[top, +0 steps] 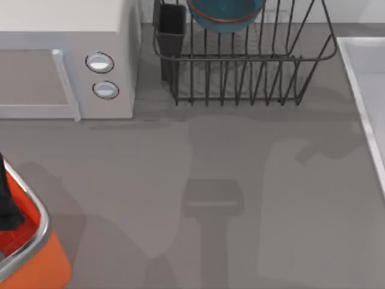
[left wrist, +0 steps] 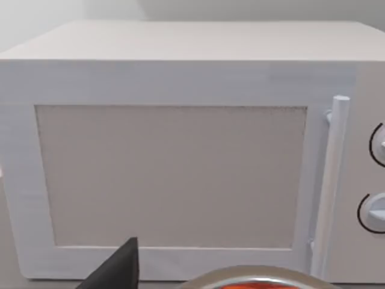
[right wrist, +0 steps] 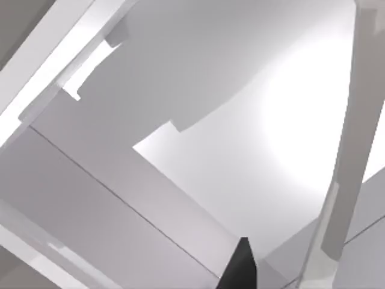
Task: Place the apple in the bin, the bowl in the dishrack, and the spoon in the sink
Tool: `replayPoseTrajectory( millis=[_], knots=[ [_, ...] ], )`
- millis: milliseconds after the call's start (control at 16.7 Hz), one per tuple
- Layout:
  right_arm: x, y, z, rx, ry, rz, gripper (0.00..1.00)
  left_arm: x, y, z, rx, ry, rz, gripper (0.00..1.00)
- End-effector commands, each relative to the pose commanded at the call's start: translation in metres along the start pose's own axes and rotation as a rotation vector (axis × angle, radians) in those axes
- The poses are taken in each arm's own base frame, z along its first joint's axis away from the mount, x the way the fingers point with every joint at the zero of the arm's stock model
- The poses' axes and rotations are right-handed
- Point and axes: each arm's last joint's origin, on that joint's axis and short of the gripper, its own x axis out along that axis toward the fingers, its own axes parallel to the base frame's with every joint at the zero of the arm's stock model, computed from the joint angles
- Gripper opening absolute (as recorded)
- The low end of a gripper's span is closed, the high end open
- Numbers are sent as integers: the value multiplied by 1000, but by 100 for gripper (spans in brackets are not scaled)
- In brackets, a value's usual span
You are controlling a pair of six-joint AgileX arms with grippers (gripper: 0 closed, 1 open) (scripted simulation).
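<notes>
The bowl (top: 225, 13) sat inside the dishrack (top: 252, 66) at the far side of the table, its teal inside and reddish rim showing between the upright bars beside the dark cutlery cup (top: 171, 27); that part of the task looked done.

The bin (top: 33, 253) stood at the near left corner, red inside visible past its silver rim. A dark part of the left arm (top: 7, 198) hung over the bin's opening. In the left wrist view one black fingertip (left wrist: 117, 268) pointed toward the microwave (left wrist: 180, 150), with the bin's rim (left wrist: 252, 280) just below. Whether the left fingers were apart or together: cannot tell. Apple not made out; possibly already in the bin under the arm, judgement only.

The sink (top: 367, 102) lay along the right edge. The right wrist view looked down on pale basin surfaces with one dark fingertip (right wrist: 240, 271); finger state there: cannot tell. Spoon not made out.

Judgement: bowl step complete; apple and spoon steps unconfirmed, each arm positioned at its target container
</notes>
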Motion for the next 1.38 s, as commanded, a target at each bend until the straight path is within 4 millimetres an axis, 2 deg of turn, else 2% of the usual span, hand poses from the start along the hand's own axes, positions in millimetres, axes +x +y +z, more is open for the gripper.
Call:
replayPoseTrajectory(
  millis=[180, 420, 1020, 1380],
  knots=[
    [15, -14, 19, 10, -18, -24, 0, 0, 0, 0, 0, 0, 0, 100],
    [32, -20, 34, 22, -32, -42, 0, 0, 0, 0, 0, 0, 0, 100],
    [37, -24, 36, 29, -47, -58, 0, 0, 0, 0, 0, 0, 0, 100],
    [75, -25, 38, 26, -24, -30, 0, 0, 0, 0, 0, 0, 0, 100]
  ],
)
